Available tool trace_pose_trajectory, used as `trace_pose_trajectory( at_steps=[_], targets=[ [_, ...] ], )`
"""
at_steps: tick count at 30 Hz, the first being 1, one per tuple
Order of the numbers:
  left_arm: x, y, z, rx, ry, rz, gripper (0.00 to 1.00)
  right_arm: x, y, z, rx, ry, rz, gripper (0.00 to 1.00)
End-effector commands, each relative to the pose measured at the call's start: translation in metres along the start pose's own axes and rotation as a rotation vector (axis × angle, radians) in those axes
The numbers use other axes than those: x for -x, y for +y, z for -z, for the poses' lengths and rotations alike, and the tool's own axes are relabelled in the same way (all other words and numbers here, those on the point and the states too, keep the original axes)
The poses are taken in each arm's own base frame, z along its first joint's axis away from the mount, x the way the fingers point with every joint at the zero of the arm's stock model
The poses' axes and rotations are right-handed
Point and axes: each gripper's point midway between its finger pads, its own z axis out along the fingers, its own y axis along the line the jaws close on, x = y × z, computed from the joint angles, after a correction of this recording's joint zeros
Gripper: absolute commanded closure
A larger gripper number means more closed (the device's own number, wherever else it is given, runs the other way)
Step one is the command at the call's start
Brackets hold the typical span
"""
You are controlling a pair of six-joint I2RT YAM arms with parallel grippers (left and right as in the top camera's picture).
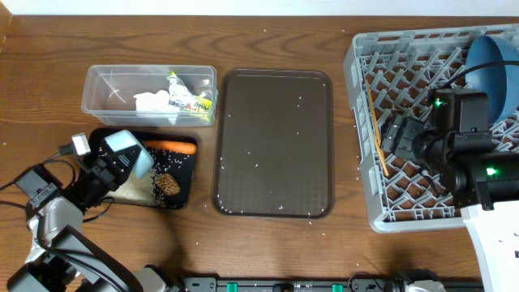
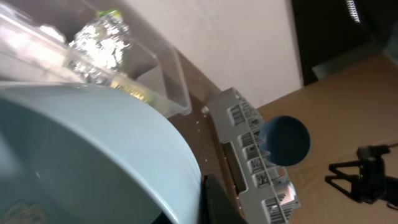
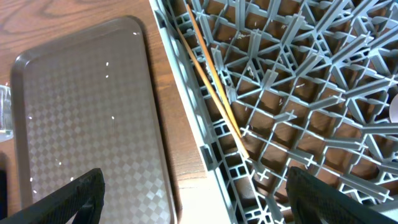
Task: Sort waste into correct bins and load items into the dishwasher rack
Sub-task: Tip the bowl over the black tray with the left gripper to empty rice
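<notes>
Two robot arms are seen at a wooden bench (image 1: 49, 49). Nearest, at the left, the left arm is bent low, its wrist turned so that one pale bowl (image 1: 130, 152) is tipped on edge. The left tool (image 1: 112, 166) is closed on the bowl's rim. The bowl is held just above one shallow black tray (image 1: 186, 168), in which are counted one orange carrot (image 1: 170, 147), one patch of white rice (image 1: 138, 188) and one clump of brown scraps (image 1: 168, 183).

Beside it, at the middle, one large brown serving tray (image 1: 276, 146) is laid flat, dotted with stray rice grains. At the right, one grey dishwasher rack (image 1: 397, 65) is set, and the right arm is stretched over it. The right tool (image 3: 198, 186) is spread wide, with nothing between its fingers. Two wooden chopsticks (image 3: 211, 74) are laid side by side along the rack's left edge.

Farther back, one clear tub (image 1: 101, 81) is placed just behind the black tray. In it are one white tissue (image 1: 152, 102), one yellow-green wrapper (image 1: 193, 100) and one crumpled foil ball (image 2: 102, 40). At the rack's far right corner, one dark blue plate (image 1: 496, 69) is stood upright.
</notes>
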Motion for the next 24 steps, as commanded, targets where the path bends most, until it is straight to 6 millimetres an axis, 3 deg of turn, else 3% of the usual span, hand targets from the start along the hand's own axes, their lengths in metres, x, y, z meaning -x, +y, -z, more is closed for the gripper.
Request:
trace_pose_trajectory(
  at_steps=[1, 4, 6, 9, 11, 14, 19, 24],
  targets=[
    [0.001, -0.015, -0.001, -0.088, -0.007, -0.028, 0.94, 0.002, -0.001, 0.000, -0.001, -0.007, -0.002, 0.13],
    [-0.002, 0.002, -0.002, 0.004, 0.010, -0.026, 0.94, 0.002, -0.001, 0.000, -0.001, -0.007, -0.002, 0.13],
    [0.002, -0.014, -0.002, -0.091, -0.007, -0.071, 0.94, 0.002, -0.001, 0.000, -0.001, -0.007, -0.002, 0.13],
    [0.003, -0.005, -0.004, -0.038, 0.003, -0.038, 0.93, 0.003, -0.001, 0.000, -0.002, -0.008, -0.002, 0.13],
    [0.002, -0.015, -0.004, -0.092, -0.001, -0.038, 0.94, 0.004, -0.001, 0.000, -0.004, -0.012, -0.002, 0.13],
    [0.000, 0.002, -0.005, 0.002, 0.014, 0.024, 0.94, 0.004, -0.001, 0.000, -0.002, -0.014, -0.002, 0.13],
    [-0.001, -0.018, -0.011, -0.109, 0.029, -0.002, 0.94, 0.004, -0.001, 0.000, -0.002, -0.016, 0.003, 0.13],
    [-0.014, -0.038, -0.035, -0.166, 0.120, -0.034, 0.94, 0.006, 0.000, 0.000, 0.001, -0.021, 0.002, 0.13]
  ],
)
